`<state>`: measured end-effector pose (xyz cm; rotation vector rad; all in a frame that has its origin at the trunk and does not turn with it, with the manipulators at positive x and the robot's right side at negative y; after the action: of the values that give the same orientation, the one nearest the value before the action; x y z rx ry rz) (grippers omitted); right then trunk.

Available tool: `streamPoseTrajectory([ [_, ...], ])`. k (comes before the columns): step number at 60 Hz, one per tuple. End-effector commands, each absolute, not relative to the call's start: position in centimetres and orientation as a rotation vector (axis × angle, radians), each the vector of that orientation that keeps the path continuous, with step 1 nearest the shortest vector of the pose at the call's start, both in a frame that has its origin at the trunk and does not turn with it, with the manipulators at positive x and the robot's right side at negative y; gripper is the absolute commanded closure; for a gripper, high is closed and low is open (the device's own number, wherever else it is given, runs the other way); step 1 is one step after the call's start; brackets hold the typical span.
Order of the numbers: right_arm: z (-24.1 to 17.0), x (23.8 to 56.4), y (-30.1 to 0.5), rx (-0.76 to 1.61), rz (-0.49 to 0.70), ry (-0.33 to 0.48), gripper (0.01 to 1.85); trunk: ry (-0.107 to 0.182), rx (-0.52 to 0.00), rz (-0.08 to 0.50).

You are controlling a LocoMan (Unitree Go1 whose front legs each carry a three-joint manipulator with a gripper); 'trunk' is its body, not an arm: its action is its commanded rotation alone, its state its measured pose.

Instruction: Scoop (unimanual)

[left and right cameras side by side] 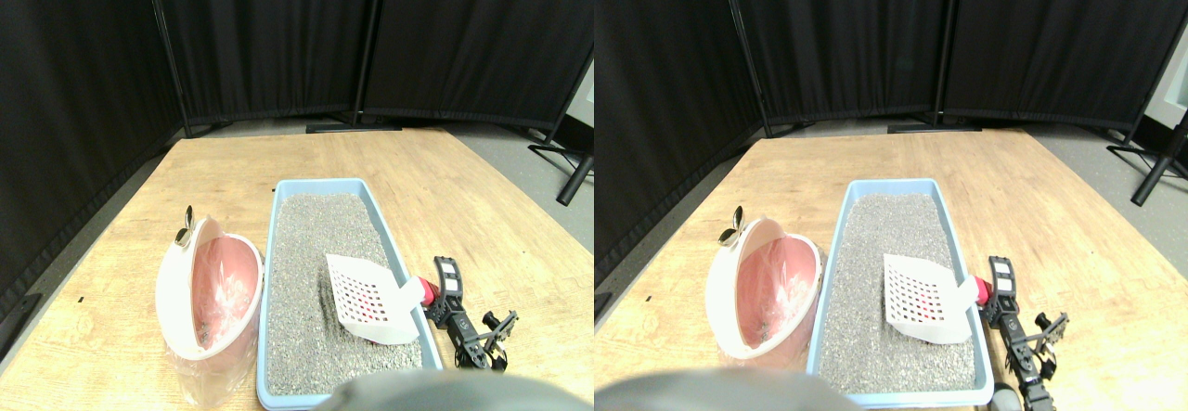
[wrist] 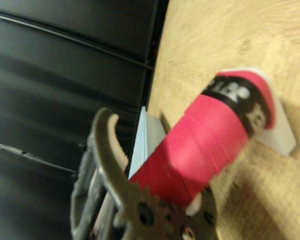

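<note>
Big wooden bench [left and right cameras side by side: 445, 179] under everything, and on it the blue litter tray [left and right cameras side by side: 275, 244] full of grey granules [left and right cameras side by side: 316, 244]. Left of it, the pink bin [left and right cameras side by side: 209, 286] lies tilted toward the tray, apparently to take scoopings. The slotted white scoop [left and right cameras side by side: 367, 295] rests blade-down in the litter, ready to dig. The right gripper [left and right cameras side by side: 436, 301] is open at its red-wrapped handle [wrist: 200, 145]

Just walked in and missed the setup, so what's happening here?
The robot's right gripper is at the red-wrapped handle of a white slotted scoop, whose head sits in the grey litter of a blue tray. A pink and white bin stands beside the tray on the wooden table.
</note>
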<state>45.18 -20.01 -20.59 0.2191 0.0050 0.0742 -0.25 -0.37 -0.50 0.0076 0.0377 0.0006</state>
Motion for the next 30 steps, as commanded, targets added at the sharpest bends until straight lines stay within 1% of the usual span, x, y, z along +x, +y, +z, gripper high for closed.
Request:
streamPoseTrajectory([
  [1, -20.1, 45.3, -20.0, 0.192, 0.085, -0.046, 1.81, 0.046, -0.008, 0.006],
  [18, -19.3, 44.8, -20.3, 0.176, 0.066, -0.023, 1.81, 0.046, -0.008, 0.002],
  [19, -19.3, 44.7, -20.3, 0.177, 0.066, -0.021, 1.81, 0.052, -0.009, 0.001],
  [30, -19.0, 44.4, -20.3, 0.168, 0.087, -0.024, 1.81, 0.054, -0.008, 0.001],
])
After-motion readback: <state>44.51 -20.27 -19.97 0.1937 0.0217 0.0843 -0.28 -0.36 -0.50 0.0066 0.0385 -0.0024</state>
